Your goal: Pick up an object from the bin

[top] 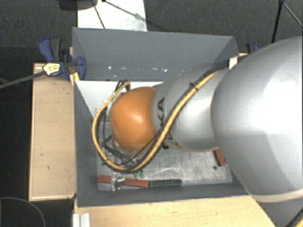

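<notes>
Dark parts of my gripper (pixel 112 151) show just below the orange cover, low over the bin's front left. Right under it, along the front wall, lies a red-handled tool (pixel 135 184) with a small metal part (pixel 116 180) and a short red piece (pixel 104 178) at its left end. Whether the gripper touches that tool is hidden. To the tool's right, end to end with it, lies a dark green stick-like thing (pixel 165 183).
A small red-brown piece (pixel 218 157) lies on the bin floor at the right, half under the arm. The arm and its orange cover hide most of the bin's middle. The bin's walls stand close at the front and left.
</notes>
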Robot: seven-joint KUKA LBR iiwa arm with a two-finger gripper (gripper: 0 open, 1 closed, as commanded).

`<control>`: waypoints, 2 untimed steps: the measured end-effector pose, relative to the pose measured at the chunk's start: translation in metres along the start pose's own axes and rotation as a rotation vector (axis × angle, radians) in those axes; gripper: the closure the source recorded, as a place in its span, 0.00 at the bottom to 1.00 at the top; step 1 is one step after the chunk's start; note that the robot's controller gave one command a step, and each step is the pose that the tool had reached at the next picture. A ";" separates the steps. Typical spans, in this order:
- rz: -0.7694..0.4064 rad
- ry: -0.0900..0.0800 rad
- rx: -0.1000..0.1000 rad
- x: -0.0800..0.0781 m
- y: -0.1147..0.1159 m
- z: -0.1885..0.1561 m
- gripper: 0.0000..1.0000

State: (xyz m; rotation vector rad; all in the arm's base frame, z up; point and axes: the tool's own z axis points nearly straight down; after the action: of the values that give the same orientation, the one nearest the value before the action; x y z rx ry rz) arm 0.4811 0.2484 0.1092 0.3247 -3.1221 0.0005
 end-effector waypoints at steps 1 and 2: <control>0.023 -0.007 -0.002 0.008 -0.021 -0.038 0.00; 0.196 -0.008 -0.002 0.006 -0.017 0.025 0.00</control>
State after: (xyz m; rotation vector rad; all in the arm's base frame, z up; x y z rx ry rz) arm 0.4788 0.2304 0.0843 0.0176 -3.1464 -0.0038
